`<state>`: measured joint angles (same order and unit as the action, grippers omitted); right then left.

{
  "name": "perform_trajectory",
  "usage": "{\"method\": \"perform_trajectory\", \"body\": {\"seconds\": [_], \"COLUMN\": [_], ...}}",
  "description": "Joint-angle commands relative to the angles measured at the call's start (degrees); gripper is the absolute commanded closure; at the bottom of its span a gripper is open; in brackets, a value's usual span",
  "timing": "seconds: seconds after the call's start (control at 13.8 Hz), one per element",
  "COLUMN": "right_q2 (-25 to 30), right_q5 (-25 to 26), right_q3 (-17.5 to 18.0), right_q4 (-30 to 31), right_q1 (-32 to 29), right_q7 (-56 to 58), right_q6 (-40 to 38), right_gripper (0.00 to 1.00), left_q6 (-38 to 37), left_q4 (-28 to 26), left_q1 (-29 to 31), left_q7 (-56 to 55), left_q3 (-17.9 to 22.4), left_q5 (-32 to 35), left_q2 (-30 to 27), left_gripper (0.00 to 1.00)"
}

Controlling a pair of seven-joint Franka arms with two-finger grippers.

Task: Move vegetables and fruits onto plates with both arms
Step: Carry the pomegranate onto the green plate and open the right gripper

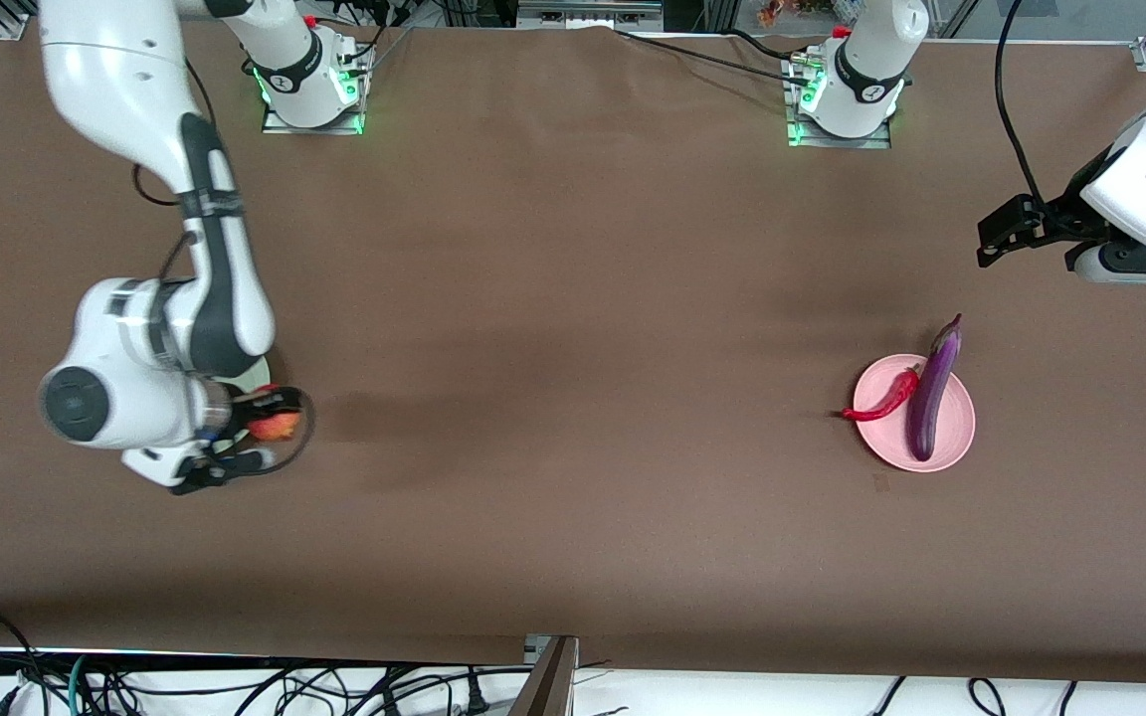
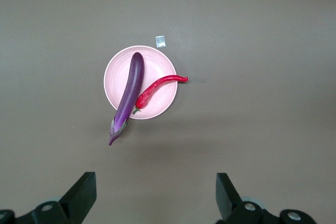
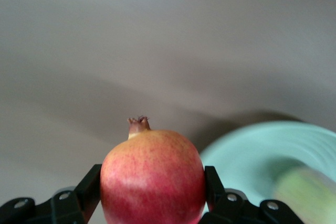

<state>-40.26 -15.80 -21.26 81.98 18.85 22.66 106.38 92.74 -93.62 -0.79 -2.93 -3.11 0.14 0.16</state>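
My right gripper [image 1: 270,430] is shut on the red-orange fruit [image 1: 278,428], which fills the space between its jaws [image 3: 152,174]. It hangs over the edge of the mint green plate [image 1: 257,376], mostly hidden under the right arm. The right wrist view shows that plate [image 3: 257,156] with a blurred pale thing [image 3: 310,192] on it. The pink plate [image 1: 961,438] carries the purple eggplant [image 1: 934,393] and the red chili [image 1: 886,400], whose tip pokes over the rim. My left gripper [image 1: 996,239] is open and empty, up in the air at the left arm's end of the table.
A small pale scrap [image 2: 160,40] lies on the brown table cover just beside the pink plate [image 2: 118,77]. Cables and a metal post [image 1: 548,676] run along the table edge nearest the front camera. Both arm bases [image 1: 309,89] stand at the edge farthest from it.
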Motion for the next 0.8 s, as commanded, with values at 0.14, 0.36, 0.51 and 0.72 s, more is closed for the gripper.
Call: {"method": "perform_trajectory", "body": {"seconds": [0.14,0.36,0.51,0.72], "right_q2": [-2.1,-3.2,-3.9,-4.4], "right_q5": [0.4,0.2,0.2,0.1], "right_q3": [0.1,0.1,0.2,0.2], "right_q4": [2.3,2.3,2.3,1.8], "right_q1": [-7.5,-7.2,-7.1,-7.2], "right_q7": [4.4,3.4,3.3,3.4], "right_q6": [-1.2,-0.7,0.3,0.3], "right_gripper": [0.75,0.75,0.75,0.00], "left_q6": [-0.7,-0.7,-0.7,-0.8], "left_q4": [-0.2,0.2,0.2,0.2], "left_q1": [-0.3,-0.3,-0.3,-0.3], "left_q7": [-0.2,-0.1,-0.1,-0.1], "left_q3": [0.0,0.0,0.0,0.0], "left_q5": [0.4,0.4,0.4,0.4], "left_q2": [-0.8,-0.7,-0.7,-0.7], "left_gripper": [0.00,0.00,0.00,0.00]}}
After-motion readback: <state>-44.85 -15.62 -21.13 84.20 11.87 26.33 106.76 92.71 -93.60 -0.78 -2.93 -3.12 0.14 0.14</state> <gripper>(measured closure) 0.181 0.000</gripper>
